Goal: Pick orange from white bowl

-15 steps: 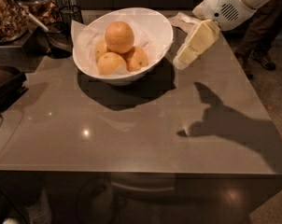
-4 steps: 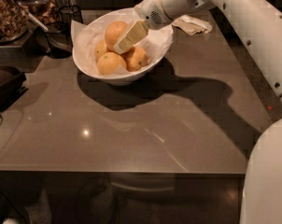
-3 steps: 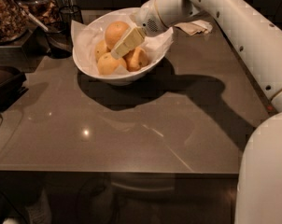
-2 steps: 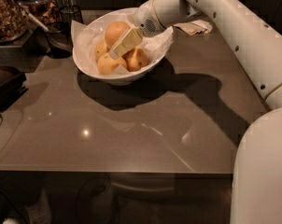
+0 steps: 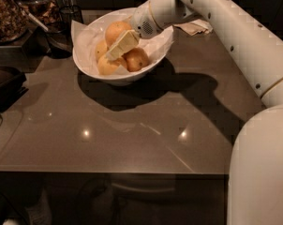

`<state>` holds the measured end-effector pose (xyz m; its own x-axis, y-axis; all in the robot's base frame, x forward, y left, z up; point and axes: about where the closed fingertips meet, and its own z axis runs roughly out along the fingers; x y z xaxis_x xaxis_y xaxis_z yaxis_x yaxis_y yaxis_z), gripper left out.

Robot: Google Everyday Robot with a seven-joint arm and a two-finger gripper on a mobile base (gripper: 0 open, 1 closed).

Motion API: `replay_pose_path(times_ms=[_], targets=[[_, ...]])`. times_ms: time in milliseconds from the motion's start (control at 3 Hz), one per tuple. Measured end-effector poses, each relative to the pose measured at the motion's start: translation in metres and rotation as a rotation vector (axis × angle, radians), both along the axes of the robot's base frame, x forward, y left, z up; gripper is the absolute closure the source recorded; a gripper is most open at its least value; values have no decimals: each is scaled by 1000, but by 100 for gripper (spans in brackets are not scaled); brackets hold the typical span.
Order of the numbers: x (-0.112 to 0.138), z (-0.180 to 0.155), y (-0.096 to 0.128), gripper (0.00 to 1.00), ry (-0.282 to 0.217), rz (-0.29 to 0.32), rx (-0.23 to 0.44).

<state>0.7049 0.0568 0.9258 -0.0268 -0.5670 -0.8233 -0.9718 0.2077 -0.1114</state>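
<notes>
In the camera view we see the glossy white bowl (image 5: 87, 67) on the smooth grey table (image 5: 132, 130), lined with crumpled paper (image 5: 156, 42). Inside it the orange (image 5: 116, 31), round and matte, sits atop three smaller oranges (image 5: 137, 59). The hand (image 5: 122, 45) hangs inside the bowl, just beside the orange. The hand stands mostly open; we cannot tell whether its fingers are moving.

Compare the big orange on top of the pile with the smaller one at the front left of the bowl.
Size: the orange is clearly bigger than the front-left orange. Place: the orange sits on top of the pile; the front-left orange lies lower, by the near rim of the white bowl. Colour: the orange looks deeper orange, the front-left orange yellower. The gripper lies slanted between them. Both are round and in the same bowl.
</notes>
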Motion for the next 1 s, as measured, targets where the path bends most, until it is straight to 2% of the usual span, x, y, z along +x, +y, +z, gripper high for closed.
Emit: replay_pose_path(times_ms=[333, 1000], targets=[[-9, -1, 4, 42, -29, 6, -4], [-13, 3, 6, 89, -32, 9, -2]])
